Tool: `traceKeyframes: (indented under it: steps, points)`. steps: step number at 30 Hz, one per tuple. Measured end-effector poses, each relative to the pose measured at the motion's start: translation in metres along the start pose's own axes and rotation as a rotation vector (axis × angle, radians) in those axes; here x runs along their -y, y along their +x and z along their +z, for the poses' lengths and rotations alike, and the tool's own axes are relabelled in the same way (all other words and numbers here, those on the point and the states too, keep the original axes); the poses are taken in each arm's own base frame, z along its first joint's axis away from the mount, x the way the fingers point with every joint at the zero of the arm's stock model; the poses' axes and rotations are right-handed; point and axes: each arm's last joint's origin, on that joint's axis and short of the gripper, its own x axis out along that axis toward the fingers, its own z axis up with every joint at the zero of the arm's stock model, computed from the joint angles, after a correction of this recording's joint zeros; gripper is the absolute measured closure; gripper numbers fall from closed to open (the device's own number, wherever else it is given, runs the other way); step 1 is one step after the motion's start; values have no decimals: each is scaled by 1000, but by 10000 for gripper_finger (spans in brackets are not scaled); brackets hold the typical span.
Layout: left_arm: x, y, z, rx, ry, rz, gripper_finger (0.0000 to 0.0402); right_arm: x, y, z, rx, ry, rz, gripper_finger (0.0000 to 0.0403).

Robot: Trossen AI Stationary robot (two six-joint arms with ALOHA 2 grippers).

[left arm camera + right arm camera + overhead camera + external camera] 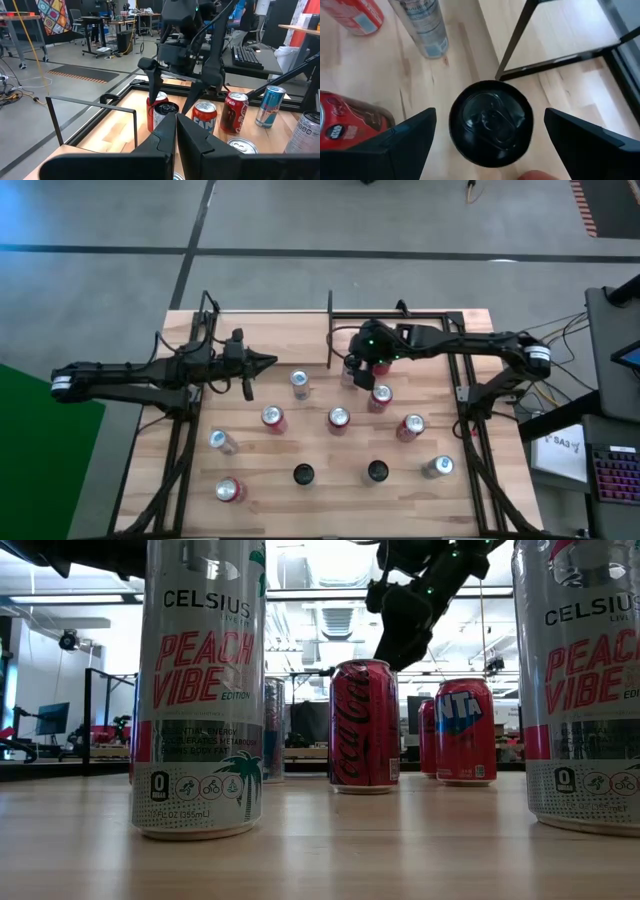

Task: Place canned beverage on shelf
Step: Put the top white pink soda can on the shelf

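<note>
A black-topped can (pixel 491 122) stands upright on the light wood board (pixel 560 40), beside a black rod frame (pixel 517 40). It also shows in the left wrist view (pixel 165 112). My right gripper (pixel 490 116) is open above it, pointing down, with one finger on each side and a gap to the can on both. In the high view my right gripper (pixel 355 370) is at the board's far middle, near the upright black rod (pixel 330 330). My left gripper (pixel 268 362) is shut and empty, held level over the board's far left and pointing at the right gripper; it also shows in the left wrist view (pixel 176 132).
Several more cans stand on the board: a red one (pixel 378 367) just behind the right gripper, a silver one (pixel 299 383), red ones (pixel 338 420), and black ones (pixel 303 474) nearer the front. Tall Celsius cans (pixel 200 690) stand closest to the low camera. Black rods edge the board (pixel 400 315).
</note>
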Motion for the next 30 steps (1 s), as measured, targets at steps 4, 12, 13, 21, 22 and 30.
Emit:
traceKeyframes:
  steps: [4,12,13,21,22,30]
  points:
    - [0,0,0,-1,0,0,402,0,1,1,-4,13,-2,42]
    - [0,0,0,-1,0,0,402,1,2,0,-7,25,-34,42]
    - [0,0,0,-1,0,0,402,1,2,0,-6,25,-36,42]
    - [0,0,0,1,-4,0,402,1,7,-7,-13,29,-50,42]
    - [0,0,0,1,-4,0,402,1,8,-7,-12,29,-50,42]
    - [0,0,1,6,-5,0,402,1,9,-8,-5,22,-48,83]
